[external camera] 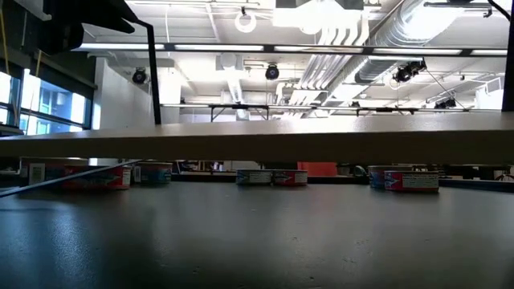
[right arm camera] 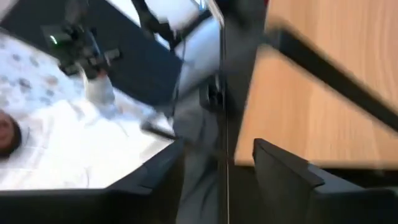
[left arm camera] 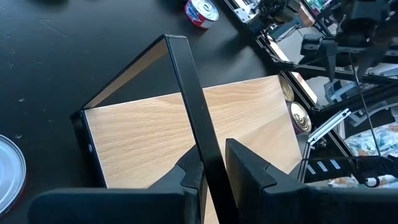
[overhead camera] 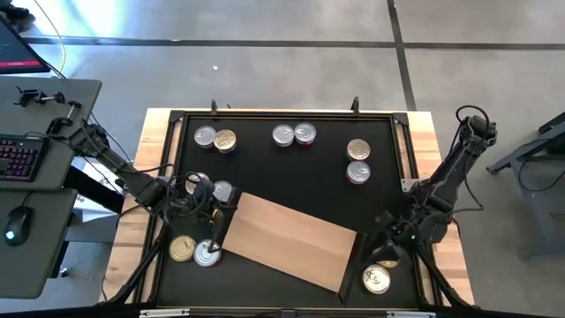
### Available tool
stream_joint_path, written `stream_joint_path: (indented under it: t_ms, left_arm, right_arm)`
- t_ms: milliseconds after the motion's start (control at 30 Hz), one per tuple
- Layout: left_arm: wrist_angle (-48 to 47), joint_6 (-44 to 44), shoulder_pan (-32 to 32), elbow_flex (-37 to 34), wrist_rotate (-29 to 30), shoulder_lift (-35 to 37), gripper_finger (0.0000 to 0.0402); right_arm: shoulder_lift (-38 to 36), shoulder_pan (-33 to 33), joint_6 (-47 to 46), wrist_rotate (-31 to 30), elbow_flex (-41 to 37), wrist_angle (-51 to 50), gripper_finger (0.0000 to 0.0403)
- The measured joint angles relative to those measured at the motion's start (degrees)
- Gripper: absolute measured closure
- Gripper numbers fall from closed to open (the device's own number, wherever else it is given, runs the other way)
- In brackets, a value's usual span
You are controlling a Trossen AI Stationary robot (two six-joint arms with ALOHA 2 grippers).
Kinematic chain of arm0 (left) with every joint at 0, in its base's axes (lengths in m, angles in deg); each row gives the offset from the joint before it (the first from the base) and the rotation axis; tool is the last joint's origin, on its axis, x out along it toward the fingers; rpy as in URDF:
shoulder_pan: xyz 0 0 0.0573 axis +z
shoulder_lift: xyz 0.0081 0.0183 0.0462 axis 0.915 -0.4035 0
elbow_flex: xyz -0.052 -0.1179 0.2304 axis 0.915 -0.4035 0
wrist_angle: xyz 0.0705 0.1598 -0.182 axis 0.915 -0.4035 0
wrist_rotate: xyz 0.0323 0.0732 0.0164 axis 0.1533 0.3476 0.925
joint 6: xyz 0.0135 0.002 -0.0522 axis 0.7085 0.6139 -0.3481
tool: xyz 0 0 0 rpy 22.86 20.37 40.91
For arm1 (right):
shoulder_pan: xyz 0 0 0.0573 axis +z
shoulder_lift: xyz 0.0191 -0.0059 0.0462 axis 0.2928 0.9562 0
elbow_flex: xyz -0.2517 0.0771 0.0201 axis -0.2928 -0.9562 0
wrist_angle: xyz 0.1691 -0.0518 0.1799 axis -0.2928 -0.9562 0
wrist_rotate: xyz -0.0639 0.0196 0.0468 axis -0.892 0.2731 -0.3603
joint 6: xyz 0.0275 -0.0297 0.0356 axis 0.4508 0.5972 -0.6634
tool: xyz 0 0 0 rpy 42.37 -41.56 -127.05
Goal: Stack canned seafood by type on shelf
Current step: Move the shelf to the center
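Note:
The shelf [overhead camera: 287,240] is a pale wood board with black frame bars at both ends, askew above the black mat. In the low view the board [external camera: 257,140] spans the picture above the tins. My left gripper [overhead camera: 214,215] is at its left end, shut on a frame bar. My right gripper [overhead camera: 381,231] is at its right end, open; a dark bar [right arm camera: 229,93] stands between its fingers, and I cannot tell whether they touch it. Round tins [overhead camera: 205,137] with silver or gold lids sit scattered on the mat. My left gripper [left arm camera: 212,180] pinches a black frame bar [left arm camera: 202,134] of the shelf's left end between its two fingers. The fingers lie across the bar, which runs on ahead to the frame's corner [left arm camera: 169,38]. The shelf is lifted off the mat.
Tins stand along the mat's far side [overhead camera: 294,134] [overhead camera: 358,161], beside my left gripper [overhead camera: 210,187], at the near left [overhead camera: 194,252] and near right [overhead camera: 377,279]. A black frame [overhead camera: 402,159] rims the mat. A keyboard and mouse lie on a desk [overhead camera: 35,168] to the left.

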Motion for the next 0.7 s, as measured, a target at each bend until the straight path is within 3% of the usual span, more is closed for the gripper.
stream_joint_path:
  t_ms: [167,367,533,700]
  left_arm:
    - [-0.02,0.0,0.0,0.0,0.02,-0.01,0.0359]
    - [0.04,-0.45,0.02,0.01,0.15,-0.01,0.0359]
    - [0.33,-0.92,0.04,0.02,0.87,-0.03,0.0359]
    - [0.75,0.48,0.02,0.02,2.25,-0.03,0.0359]
  right_arm:
    - [0.61,-0.58,5.3,-3.52,0.0,7.09,0.017]
    - [2.46,-2.56,11.16,-3.76,0.0,9.72,0.0168]
    - [3.48,-5.06,10.11,-3.78,0.0,9.75,0.019]
    - [3.42,-7.79,11.56,-3.8,0.0,10.0,0.0255]
